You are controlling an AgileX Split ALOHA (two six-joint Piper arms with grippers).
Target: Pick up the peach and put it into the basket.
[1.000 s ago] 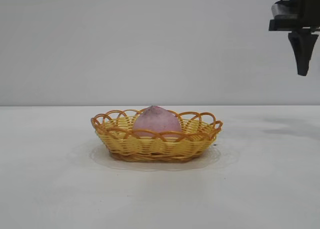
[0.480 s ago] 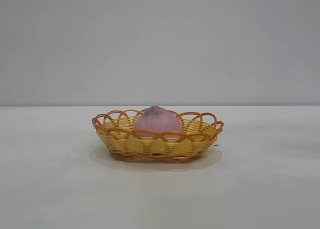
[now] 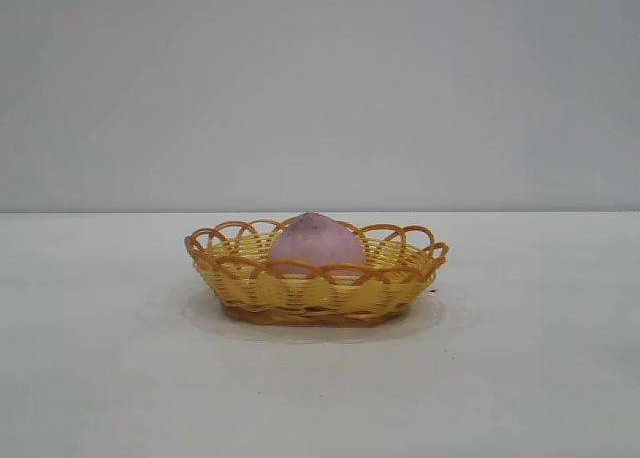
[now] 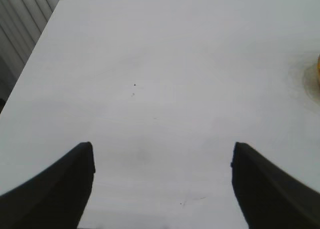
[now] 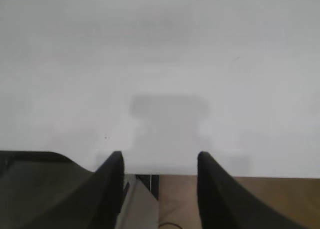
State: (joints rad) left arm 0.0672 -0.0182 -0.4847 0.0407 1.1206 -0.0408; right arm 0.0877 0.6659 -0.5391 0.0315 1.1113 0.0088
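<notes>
The dusty pink peach [image 3: 316, 243] sits inside the yellow wicker basket [image 3: 250, 288] with an orange-brown loop rim, in the middle of the white table in the exterior view. Neither arm shows in that view. In the left wrist view my left gripper [image 4: 162, 154] hangs open over bare table, nothing between its fingers; a sliver of the basket [image 4: 318, 64] shows at the frame's edge. In the right wrist view my right gripper [image 5: 160, 161] is open and empty above the table's edge.
The white table [image 3: 520, 378] spreads wide around the basket on all sides. The right wrist view shows the table's edge [image 5: 240, 175] with brown floor [image 5: 175, 199] below it. Pale slats [image 4: 20, 24] run beside the table in the left wrist view.
The right arm, seen one second ago at the upper right of the exterior view, has moved out of that view. The peach and basket stay as they were.
</notes>
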